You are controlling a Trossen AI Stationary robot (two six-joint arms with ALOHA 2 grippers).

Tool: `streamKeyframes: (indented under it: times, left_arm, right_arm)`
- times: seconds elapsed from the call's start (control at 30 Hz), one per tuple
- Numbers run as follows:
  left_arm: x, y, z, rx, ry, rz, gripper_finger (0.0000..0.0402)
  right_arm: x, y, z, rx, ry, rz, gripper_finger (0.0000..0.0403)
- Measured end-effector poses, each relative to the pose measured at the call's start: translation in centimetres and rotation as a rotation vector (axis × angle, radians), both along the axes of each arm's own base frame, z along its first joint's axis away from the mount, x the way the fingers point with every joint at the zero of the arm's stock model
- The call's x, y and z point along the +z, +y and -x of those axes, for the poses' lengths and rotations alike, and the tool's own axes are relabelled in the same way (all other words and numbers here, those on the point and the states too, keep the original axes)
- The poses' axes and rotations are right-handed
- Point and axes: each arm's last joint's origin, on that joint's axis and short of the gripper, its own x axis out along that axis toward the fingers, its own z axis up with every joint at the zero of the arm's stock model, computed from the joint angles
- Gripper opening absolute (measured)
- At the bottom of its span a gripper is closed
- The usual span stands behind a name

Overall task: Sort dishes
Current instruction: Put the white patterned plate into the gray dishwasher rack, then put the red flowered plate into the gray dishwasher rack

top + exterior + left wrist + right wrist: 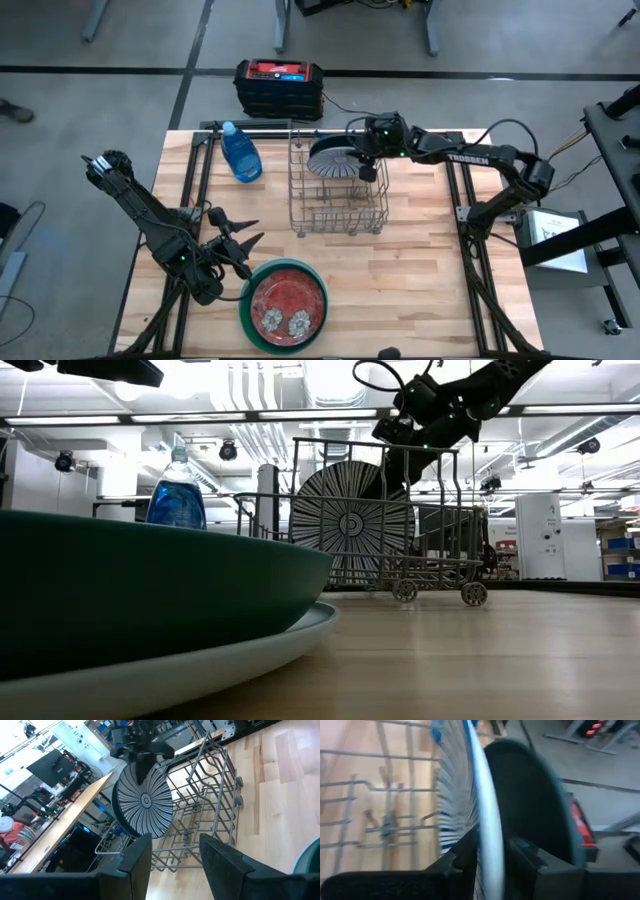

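Opening over the top rim of the striped plate (pixel 330 160), the right gripper (pixel 362 158) has one finger on each face of it, as the right wrist view shows with the pale rim (pixel 487 820) running straight up between the two dark fingers. That plate stands on edge at the far end of the wire rack (pixel 340 195), and a dark teal plate (pixel 540 805) stands just behind it, the two close enough that the pictures do not show whether they touch. To finish this step well, my judgement is that the plate should go straight down until its lower edge sits firmly between the rack's wires, kept upright so that it neither leans on the teal plate nor tips toward the empty slots; only then should the fingers finish spreading, just enough to clear the rim, and the arm lift vertically so a finger does not drag the plate along. The left gripper (pixel 235 240) waits over the left side of the table, its jaws spread apart and holding nothing, pointed toward the rack. Just beside it lies the red plate (pixel 288 303) with pale flower marks, nested on a larger green plate (pixel 246 322), both not yet racked. A blue bottle (pixel 238 152) stands left of the rack, well clear of the work.
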Motion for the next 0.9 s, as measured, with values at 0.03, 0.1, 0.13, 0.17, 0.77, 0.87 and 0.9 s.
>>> streamKeyframes:
  times: [0.03, 0.1, 0.13, 0.17, 0.77, 0.87, 0.9]
  left_arm:
    - [0.0, 0.0, 0.0, 0.0, 0.0, 0.001, 0.0155]
    - [0.0, 0.0, 0.0, 0.0, -0.001, 0.001, 0.0155]
    - [0.0, 0.0, 0.0, 0.0, -0.001, 0.001, 0.0155]
    - [0.0, 0.0, 0.0, 0.0, -0.001, 0.001, 0.0155]
    - [-0.3, 0.1, 0.1, 0.008, -0.001, 0.012, 0.0155]
    - [-0.3, 0.2, 0.2, 0.01, 0.0, 0.012, 0.0155]
    - [-0.3, 0.2, 0.2, 0.01, 0.0, 0.013, 0.0155]
  right_arm:
    - [0.1, 0.0, 0.0, -0.005, -0.002, 0.004, 0.0089]
    - [0.1, -0.1, 0.0, -0.01, 0.005, 0.005, 0.0094]
    - [0.2, -0.1, 0.0, -0.015, 0.01, 0.007, 0.0096]
    - [0.3, -0.1, 0.0, -0.014, 0.011, 0.008, 0.0098]
    - [4.2, -0.1, -0.1, -0.018, 0.108, -0.054, 0.0151]
    - [4.8, -0.1, -0.1, -0.019, 0.116, -0.06, 0.0163]
    - [5.0, -0.1, 0.0, -0.019, 0.122, -0.063, 0.0166]
